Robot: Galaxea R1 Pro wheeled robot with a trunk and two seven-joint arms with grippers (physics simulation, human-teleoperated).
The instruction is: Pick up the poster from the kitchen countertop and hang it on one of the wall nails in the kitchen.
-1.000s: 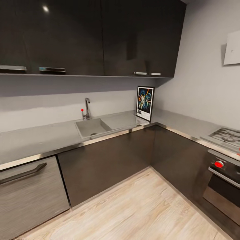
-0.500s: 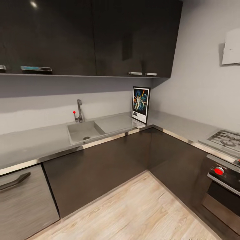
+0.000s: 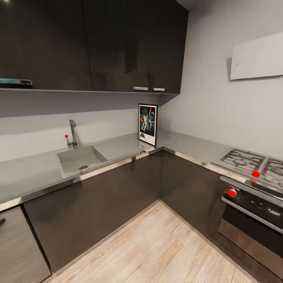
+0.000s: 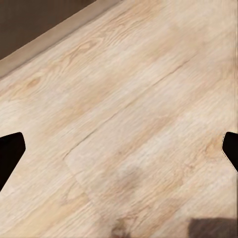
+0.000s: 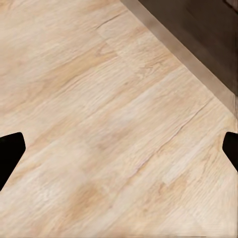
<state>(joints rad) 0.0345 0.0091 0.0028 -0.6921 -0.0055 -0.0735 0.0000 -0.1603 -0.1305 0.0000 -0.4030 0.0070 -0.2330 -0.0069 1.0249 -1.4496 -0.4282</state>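
The poster [image 3: 148, 124] stands upright at the inner corner of the kitchen countertop [image 3: 35, 173], leaning against the back wall; it has a black frame, a white border and colourful figures on dark blue. The steel worktop runs in an L, with the sink [image 3: 79, 159] on the left run and the gas hob [image 3: 251, 162] on the right run. My left gripper [image 4: 119, 151] hangs open over the wooden floor, its dark fingertips [image 4: 10, 153] wide apart at the picture's sides. My right gripper [image 5: 119, 148] is likewise open above the floor, holding nothing.
Dark wall cupboards [image 3: 94, 43] hang over the counter. A tap [image 3: 73, 134] stands behind the sink. An oven [image 3: 251, 220] with red knobs sits under the hob, a white panel [image 3: 257, 57] on the right wall above it. Light wooden floor [image 3: 157, 251] stretches ahead.
The head view has swung to the right: poster, sink and cupboards have slid left in the picture, and more of the hob, oven and white wall panel shows.
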